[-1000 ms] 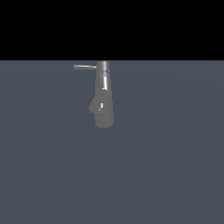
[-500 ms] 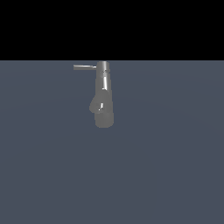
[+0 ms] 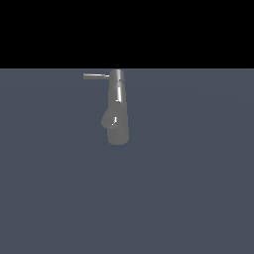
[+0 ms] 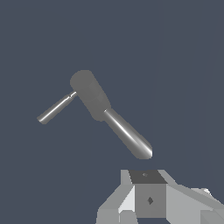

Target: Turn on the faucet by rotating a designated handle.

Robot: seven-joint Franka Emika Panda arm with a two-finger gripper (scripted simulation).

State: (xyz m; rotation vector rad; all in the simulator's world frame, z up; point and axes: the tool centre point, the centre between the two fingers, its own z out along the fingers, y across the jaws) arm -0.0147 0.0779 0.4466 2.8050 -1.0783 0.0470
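The faucet point(image 3: 118, 106) is a grey metal cylinder standing on the dark floor, with a wider rounded end toward the camera and a small bulge on its side. Its handle point(image 3: 95, 76), a thin straight rod, sticks out from the far end toward the exterior view's left. In the wrist view the faucet point(image 4: 94, 98) lies diagonally, with the handle point(image 4: 56, 108) jutting from its thick end. Only grey blocky parts of my gripper point(image 4: 151, 199) show at the frame edge, apart from the faucet and touching nothing. The gripper does not appear in the exterior view.
A flat dark grey-blue floor point(image 3: 188, 188) surrounds the faucet on all sides. A black band fills the background beyond it.
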